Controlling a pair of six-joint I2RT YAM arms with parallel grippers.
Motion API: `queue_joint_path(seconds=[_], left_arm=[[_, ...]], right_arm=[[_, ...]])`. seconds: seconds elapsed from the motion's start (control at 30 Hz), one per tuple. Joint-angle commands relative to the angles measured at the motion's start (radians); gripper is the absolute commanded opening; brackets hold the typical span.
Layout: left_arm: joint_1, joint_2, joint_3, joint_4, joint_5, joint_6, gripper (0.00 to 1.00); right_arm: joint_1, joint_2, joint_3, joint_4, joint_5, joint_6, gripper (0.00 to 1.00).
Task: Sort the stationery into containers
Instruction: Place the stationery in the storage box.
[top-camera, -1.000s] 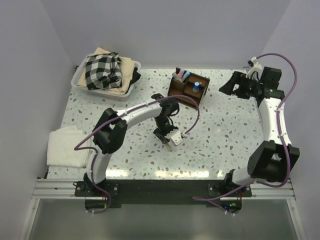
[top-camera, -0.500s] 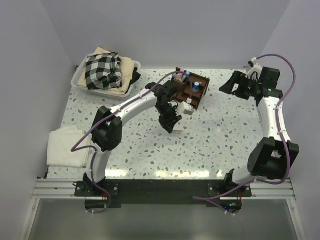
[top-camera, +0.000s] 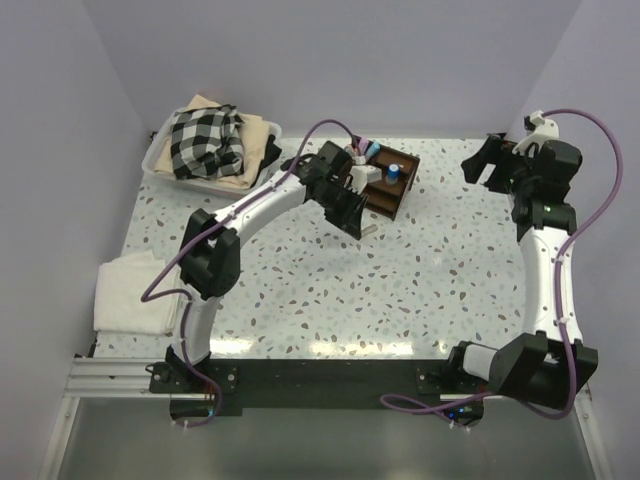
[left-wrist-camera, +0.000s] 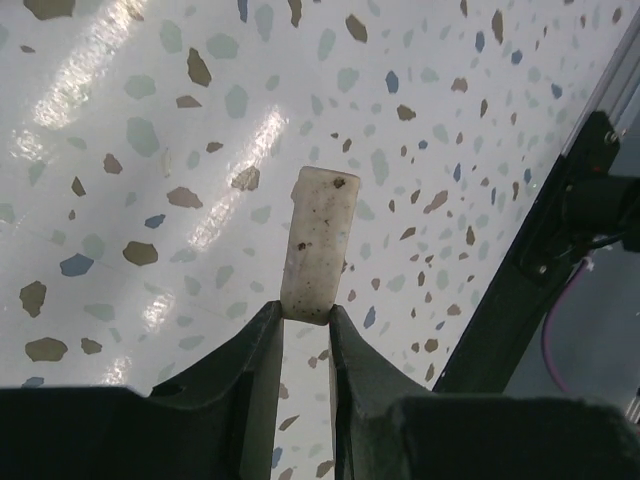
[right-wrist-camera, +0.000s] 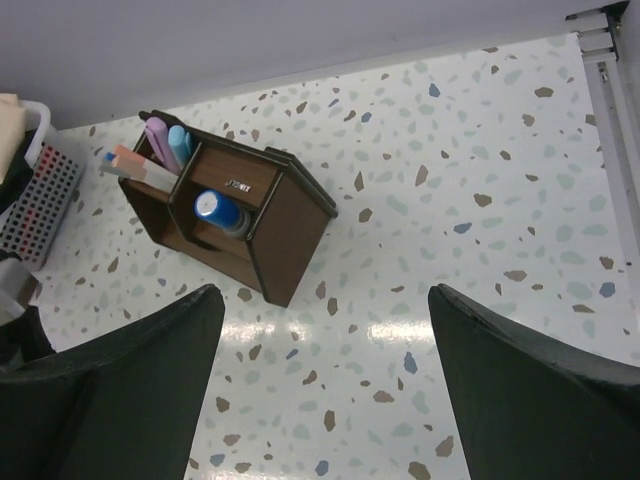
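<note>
My left gripper (left-wrist-camera: 305, 315) is shut on a small beige eraser-like stub (left-wrist-camera: 320, 243), which sticks out past the fingertips above the speckled table. In the top view this gripper (top-camera: 360, 222) hangs just in front of the dark brown wooden organizer (top-camera: 392, 200), apart from it. The organizer (right-wrist-camera: 285, 240) holds a pink marker (right-wrist-camera: 158, 140), a light blue one (right-wrist-camera: 180, 143), a white pen with an orange end (right-wrist-camera: 140, 168) and a short blue cylinder (right-wrist-camera: 220, 212). My right gripper (right-wrist-camera: 325, 290) is open and holds nothing; it is raised at the far right (top-camera: 485, 162).
A white plastic tub (top-camera: 160, 160) of checked cloth stands at the back left. A folded white cloth (top-camera: 135, 292) lies at the table's left edge. The table's metal rail (right-wrist-camera: 610, 90) runs along the front edge.
My left arm has swung from the table's middle back to the organizer's front, carrying the stub. The right arm has lifted and shifted slightly right, still open.
</note>
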Motion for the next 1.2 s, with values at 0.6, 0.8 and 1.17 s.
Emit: queue_joint_path(seconds=[0.6,0.8,1.17], left_arm=[[-0.068,0.037,0.207,0.07,-0.651,-0.217,0.0],[-0.091,0.101,0.279,0.101,-0.697,-0.195,0.0],[-0.09,0.191,0.309,0.109,-0.708,-0.222,0.0]], right_arm=[[-0.003,-0.02,0.002,0.031,0.058,0.026,0.87],[-0.003,-0.003,0.007,0.037,0.059,0.017,0.87],[-0.003,0.015,-0.015,0.051,0.064,0.029,0.87]])
